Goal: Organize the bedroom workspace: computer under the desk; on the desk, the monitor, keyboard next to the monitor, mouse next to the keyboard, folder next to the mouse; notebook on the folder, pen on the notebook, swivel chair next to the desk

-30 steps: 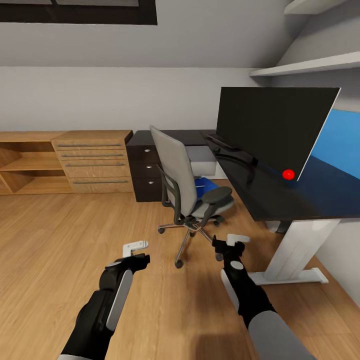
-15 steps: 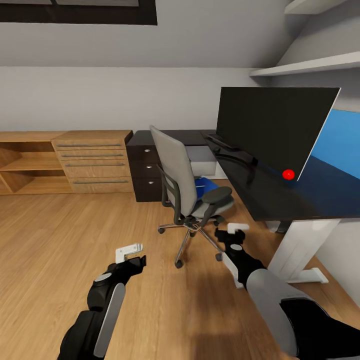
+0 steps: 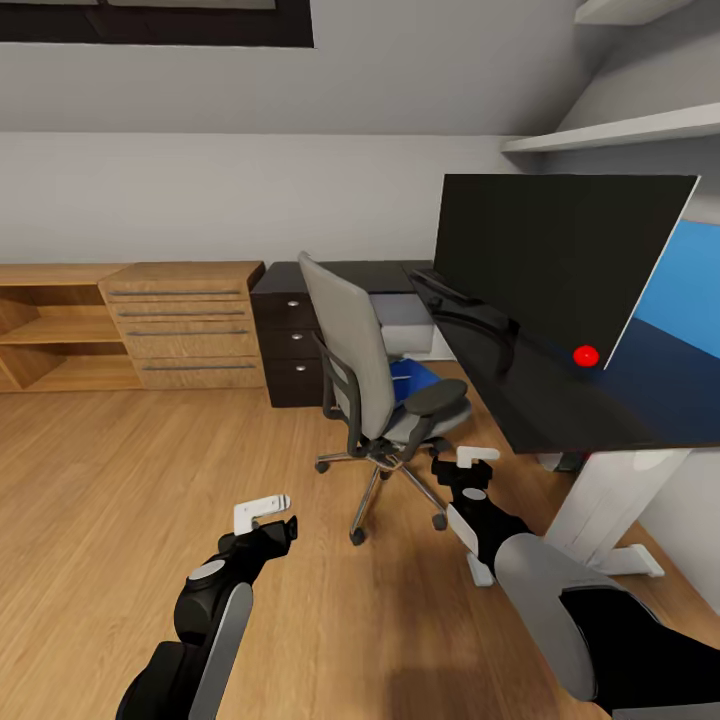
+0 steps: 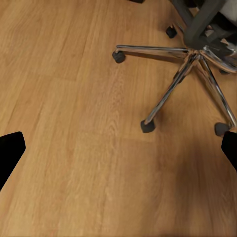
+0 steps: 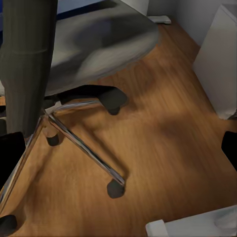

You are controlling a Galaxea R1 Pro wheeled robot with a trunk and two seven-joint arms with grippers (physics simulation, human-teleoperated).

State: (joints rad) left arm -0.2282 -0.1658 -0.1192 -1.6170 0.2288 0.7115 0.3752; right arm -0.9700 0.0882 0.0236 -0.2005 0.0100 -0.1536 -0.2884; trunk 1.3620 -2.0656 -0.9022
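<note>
- Both arms have shifted since a second ago: the right gripper (image 3: 470,472) has pushed forward toward the swivel chair (image 3: 372,370), its forearm now rising large at the lower right of the head view, while the left gripper (image 3: 268,517) has dropped back and lower over the oak floor (image 3: 120,470).
- Compared with half a second ago the whole head view has slid slightly — the monitor (image 3: 555,262) looks larger — which I read as the robot easing closer, not the furniture moving.
- Left fingers stand wide apart with nothing between them; the left wrist view looks down between them at bare floor and the chair's chrome star base (image 4: 190,74).
- Right fingers are likewise spread and empty, close to the chair; the right wrist view looks under the grey seat (image 5: 98,42) at the castors.
- A blue patch on the seat, behind the near armrest (image 3: 437,398), is probably the folder (image 3: 410,376) — mostly hidden by the chair back.
- Already upright on the desk (image 3: 600,400) is the monitor; a flat dark shape lying behind it may be the keyboard, though I cannot tell.
- Judging from this, the approach is nearly done and lifting the folder off the seat comes next; the armrest may obstruct the right arm.
</note>
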